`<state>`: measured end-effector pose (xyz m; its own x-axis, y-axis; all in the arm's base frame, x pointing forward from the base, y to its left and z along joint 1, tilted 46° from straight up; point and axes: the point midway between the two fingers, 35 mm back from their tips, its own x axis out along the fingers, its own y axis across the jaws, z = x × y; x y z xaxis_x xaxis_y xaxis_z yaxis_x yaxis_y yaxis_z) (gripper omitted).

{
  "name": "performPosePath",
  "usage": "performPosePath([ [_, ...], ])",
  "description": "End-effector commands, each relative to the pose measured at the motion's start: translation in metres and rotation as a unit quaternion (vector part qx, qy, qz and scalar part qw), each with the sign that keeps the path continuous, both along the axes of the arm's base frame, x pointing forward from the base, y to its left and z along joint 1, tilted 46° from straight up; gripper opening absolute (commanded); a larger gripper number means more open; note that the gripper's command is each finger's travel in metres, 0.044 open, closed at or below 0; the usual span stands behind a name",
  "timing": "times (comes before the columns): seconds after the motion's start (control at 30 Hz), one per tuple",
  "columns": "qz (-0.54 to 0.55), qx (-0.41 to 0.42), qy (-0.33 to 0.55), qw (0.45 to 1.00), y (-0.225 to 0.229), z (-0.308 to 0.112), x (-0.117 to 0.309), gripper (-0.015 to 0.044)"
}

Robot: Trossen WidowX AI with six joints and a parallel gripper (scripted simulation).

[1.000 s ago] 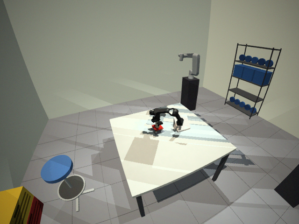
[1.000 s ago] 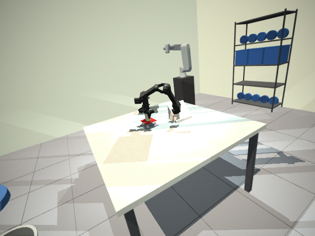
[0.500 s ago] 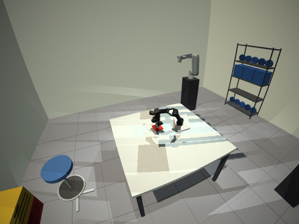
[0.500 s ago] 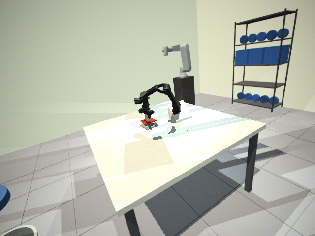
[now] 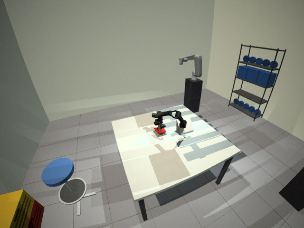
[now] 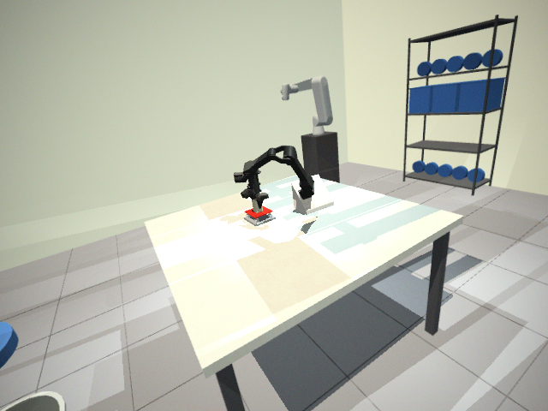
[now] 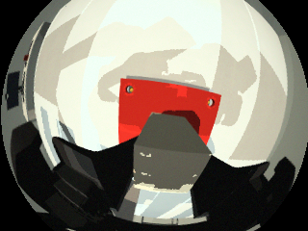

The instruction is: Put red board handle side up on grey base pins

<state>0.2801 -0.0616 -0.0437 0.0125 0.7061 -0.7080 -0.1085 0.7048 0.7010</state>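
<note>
1 black parallel-jaw gripper, closed on the handle of 1 flat red square board, which is above 1 grey base, gold showing in 1 of 2 visible corner holes, seating unclear.

A black-framed shelf rack stood by the wall on the right, with a row of blue round objects on an upper shelf, blue boxes on the shelf below and more blue discs at the bottom. Beyond the table was a grey robot arm on a dark pedestal. In the top view, a stool with a round blue seat stood on the grey tiled floor, near a yellow and red cabinet at the lower left corner. A dark block was partly visible at the right edge.
</note>
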Motion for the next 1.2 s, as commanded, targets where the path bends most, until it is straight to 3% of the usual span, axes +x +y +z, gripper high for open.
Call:
performPosePath([
  [0.0, -0.002, 0.002, 0.001, 1.0, 0.002, -0.001, 0.0, 0.0],
  [0.27, -0.002, 0.002, 0.001, 1.0, 0.005, -0.005, 0.0, 0.0],
  [0.83, 0.0, 0.0, 0.0, 1.0, 0.001, -0.001, 0.0, 0.044],
  [1.17, -0.001, 0.0, 0.001, 1.0, -0.032, 0.031, -0.001, 0.044],
])
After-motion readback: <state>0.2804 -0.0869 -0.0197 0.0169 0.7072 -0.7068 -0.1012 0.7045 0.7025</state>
